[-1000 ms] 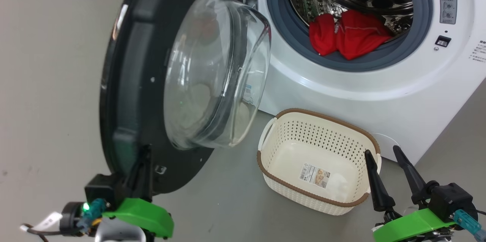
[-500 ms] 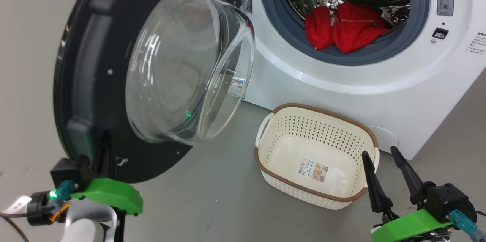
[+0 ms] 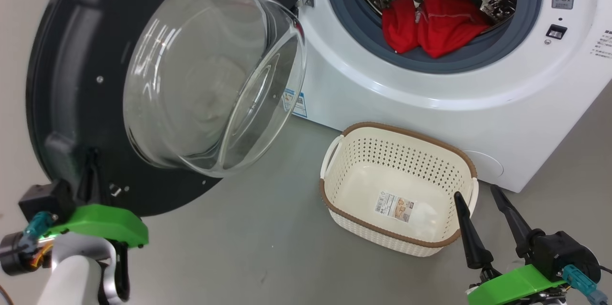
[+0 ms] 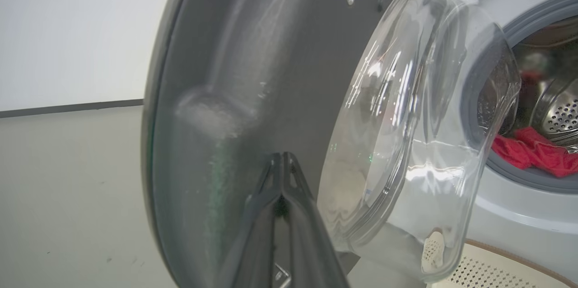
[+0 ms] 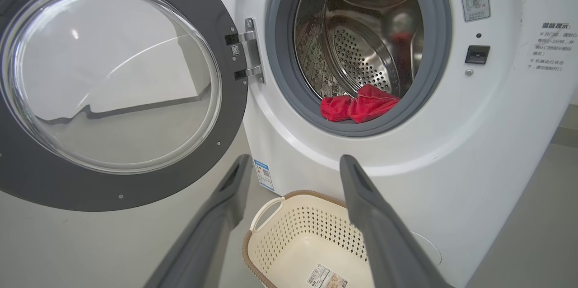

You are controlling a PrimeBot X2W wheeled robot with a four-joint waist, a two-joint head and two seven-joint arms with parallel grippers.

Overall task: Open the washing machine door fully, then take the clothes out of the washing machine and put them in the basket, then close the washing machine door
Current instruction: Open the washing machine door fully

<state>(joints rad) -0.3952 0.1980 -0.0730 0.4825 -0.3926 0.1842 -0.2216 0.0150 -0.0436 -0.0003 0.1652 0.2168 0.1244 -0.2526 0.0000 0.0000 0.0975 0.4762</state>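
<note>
The washing machine door (image 3: 62, 70) stands swung out to the left, its glass bowl (image 3: 210, 70) facing the white washing machine (image 3: 430, 104). My left gripper (image 3: 92, 161) is shut, its tips (image 4: 282, 159) pressed together against the door's inner black face (image 4: 253, 53) near its lower edge. Red clothes (image 3: 430, 23) lie at the front of the steel drum, over the grey ring (image 5: 359, 105). The cream basket (image 3: 406, 130) sits empty on the floor below the opening. My right gripper (image 3: 475, 193) is open beside the basket's right end, aimed at the machine (image 5: 293, 161).
Grey floor (image 3: 239, 247) spreads in front of the machine and left of the basket. A pale wall (image 4: 67, 30) stands behind the door. The door hinge (image 5: 248, 55) sits left of the drum opening, with a blue label sticker (image 3: 294, 102) below it.
The door has swung further out to the left, and my left gripper has travelled left with it, staying against its inner face. The right gripper has barely moved.
</note>
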